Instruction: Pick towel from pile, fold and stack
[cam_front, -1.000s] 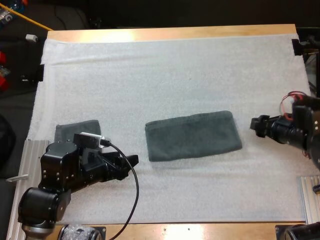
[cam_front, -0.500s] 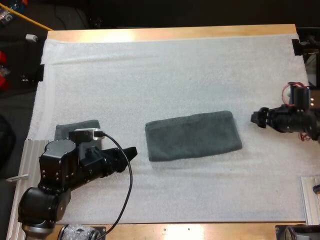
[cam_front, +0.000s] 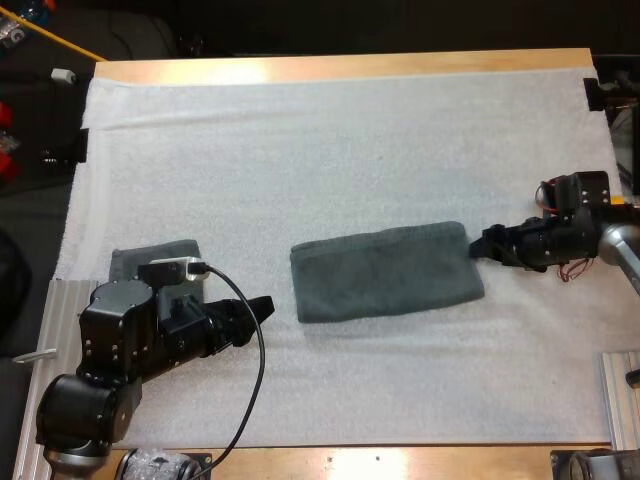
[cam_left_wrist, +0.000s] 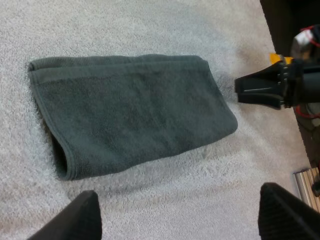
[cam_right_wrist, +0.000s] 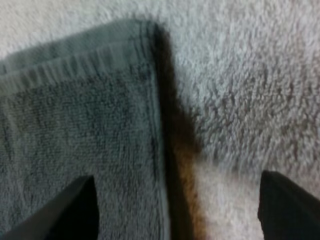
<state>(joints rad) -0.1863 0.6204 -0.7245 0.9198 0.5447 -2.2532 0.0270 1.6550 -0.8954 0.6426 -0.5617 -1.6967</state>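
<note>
A dark grey-green towel (cam_front: 385, 272), folded into a long rectangle, lies flat in the middle of the white mat (cam_front: 330, 150). My right gripper (cam_front: 487, 243) is at its right short edge, low over the mat. In the right wrist view it is open (cam_right_wrist: 175, 210), one finger over the towel's end (cam_right_wrist: 75, 135) and the other over bare mat. My left gripper (cam_front: 262, 305) is open and empty, a short way off the towel's left end; its wrist view shows the whole towel (cam_left_wrist: 130, 110) and the right gripper (cam_left_wrist: 252, 90) beyond it.
A second folded towel (cam_front: 150, 257) lies at the mat's left edge, partly hidden by my left arm. A metal rail (cam_front: 55, 300) borders the table's front left, another (cam_front: 620, 395) the front right.
My right gripper has travelled left from the mat's right side up to the towel's right edge. The left gripper shifted slightly. The towel has not moved.
</note>
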